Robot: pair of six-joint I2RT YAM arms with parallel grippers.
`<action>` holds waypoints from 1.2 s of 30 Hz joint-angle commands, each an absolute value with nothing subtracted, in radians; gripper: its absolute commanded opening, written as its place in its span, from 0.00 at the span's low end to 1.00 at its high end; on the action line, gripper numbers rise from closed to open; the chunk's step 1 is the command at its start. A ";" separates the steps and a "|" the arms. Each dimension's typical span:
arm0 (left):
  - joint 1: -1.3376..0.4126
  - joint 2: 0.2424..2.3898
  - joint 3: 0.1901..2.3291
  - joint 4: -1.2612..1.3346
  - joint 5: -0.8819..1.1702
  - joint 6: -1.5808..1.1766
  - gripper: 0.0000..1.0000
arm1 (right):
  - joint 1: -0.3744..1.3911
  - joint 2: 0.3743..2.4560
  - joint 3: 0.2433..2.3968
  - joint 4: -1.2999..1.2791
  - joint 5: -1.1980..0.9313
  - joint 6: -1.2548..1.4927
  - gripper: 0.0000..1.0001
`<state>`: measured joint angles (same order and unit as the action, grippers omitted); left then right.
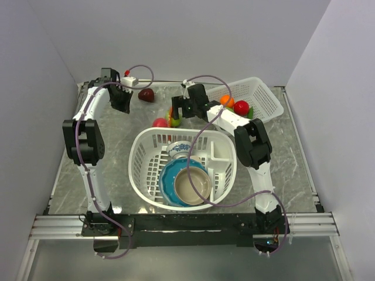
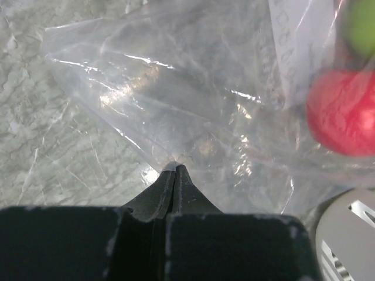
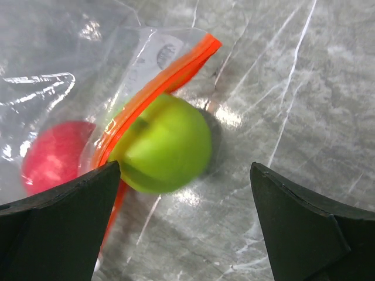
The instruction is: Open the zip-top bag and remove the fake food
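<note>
At zip-top bag (image 2: 193, 99) edge: left claw (image 2: 174, 167) clamped; right claw (image 3: 184, 168) apart around fake food (image 3: 164, 143).

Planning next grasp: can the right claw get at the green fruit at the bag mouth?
Probably yes. The right claw is open, and the green fruit sits ahead between its fingers, poking out past the orange zip strip of the bag; nothing covers it.

A grey marbled table (image 1: 293, 158) with pale veins fills the view. Plain, pale lilac-grey panels close it in: a back wall (image 1: 193, 35) along the far edge, a left wall (image 1: 29, 117) and a right wall (image 1: 340, 117) along the sides. A silver metal rail (image 1: 58, 227) runs along the near edge, with dull grey floor (image 1: 176, 263) below it. The light is soft and even, with faint glare on the stone.
</note>
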<state>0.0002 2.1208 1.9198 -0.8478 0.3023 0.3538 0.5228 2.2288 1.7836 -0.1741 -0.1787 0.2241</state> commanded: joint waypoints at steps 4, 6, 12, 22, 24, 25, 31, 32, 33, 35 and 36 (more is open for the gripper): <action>0.034 1.976 1.818 -0.827 0.151 0.425 0.01 | 0.522 2.250 1.845 -0.100 -0.084 0.282 1.00; 0.064 1.968 1.751 -0.819 0.124 0.448 0.01 | 0.522 2.255 1.842 -0.063 -0.066 0.308 1.00; 0.103 1.968 1.593 -0.789 0.008 0.505 0.01 | 0.538 2.313 1.925 -0.096 -0.037 0.311 1.00; 0.095 2.002 1.624 -0.784 0.037 0.485 0.01 | 0.609 2.416 2.115 -0.342 -0.094 0.166 1.00; 0.094 2.003 1.625 -0.776 0.028 0.486 0.01 | 0.614 2.415 2.126 -0.406 -0.072 0.152 1.00; 0.092 2.002 1.624 -0.773 0.028 0.485 0.01 | 0.617 2.410 2.122 -0.420 -0.061 0.144 1.00; 0.091 2.006 1.626 -0.769 0.035 0.474 0.01 | 0.624 2.376 2.082 -0.501 0.031 0.115 1.00; 0.089 2.005 1.626 -0.767 0.034 0.474 0.01 | 0.624 2.376 2.085 -0.521 0.046 0.114 1.00; 0.087 2.005 1.626 -0.769 0.032 0.474 0.01 | 0.624 2.378 2.083 -0.526 0.060 0.112 1.00; 0.087 2.008 1.629 -0.769 0.032 0.472 0.01 | 0.623 2.379 2.086 -0.544 0.069 0.107 1.00; 0.086 2.009 1.632 -0.772 0.032 0.471 0.01 | 0.624 2.379 2.083 -0.542 0.071 0.109 1.00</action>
